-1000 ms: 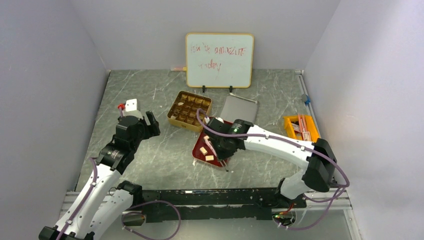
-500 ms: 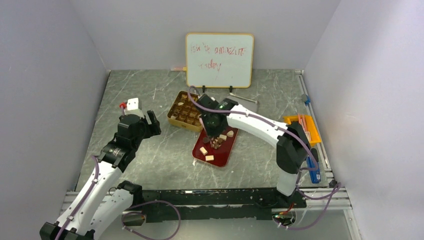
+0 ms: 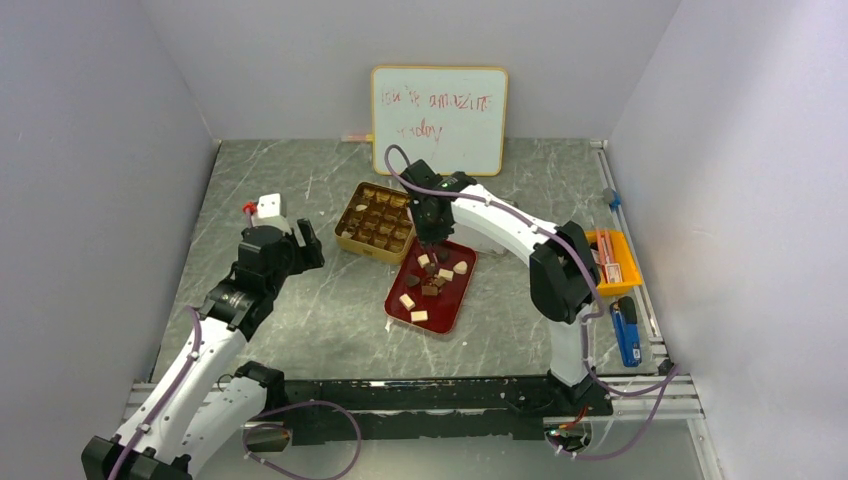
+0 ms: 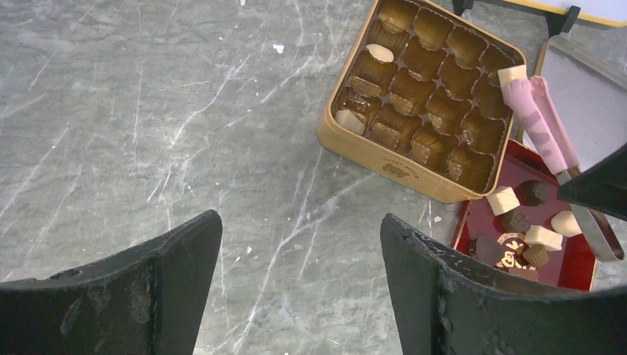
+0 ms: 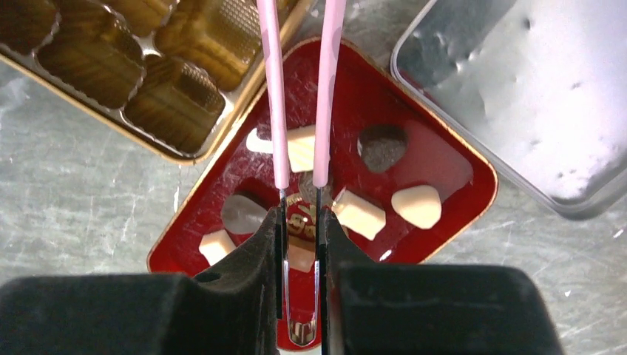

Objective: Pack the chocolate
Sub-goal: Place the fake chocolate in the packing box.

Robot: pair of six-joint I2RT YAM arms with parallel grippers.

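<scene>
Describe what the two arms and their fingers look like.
Both the left arm and the right arm have white, rounded links joined by bulky black joints. A thin purple cable runs along each and hangs in loose loops near the bases. The fingers are matte black and wedge-shaped, with scuffed edges. No lettering is readable on either arm.

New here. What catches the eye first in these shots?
The right gripper is pinching pink tweezers, with a cream chocolate piece at their tips over the right edge of the gold tin, mid-table. Beside the tin sits a red tray of loose pieces. A whiteboard with red scrawl stands at the back.
</scene>
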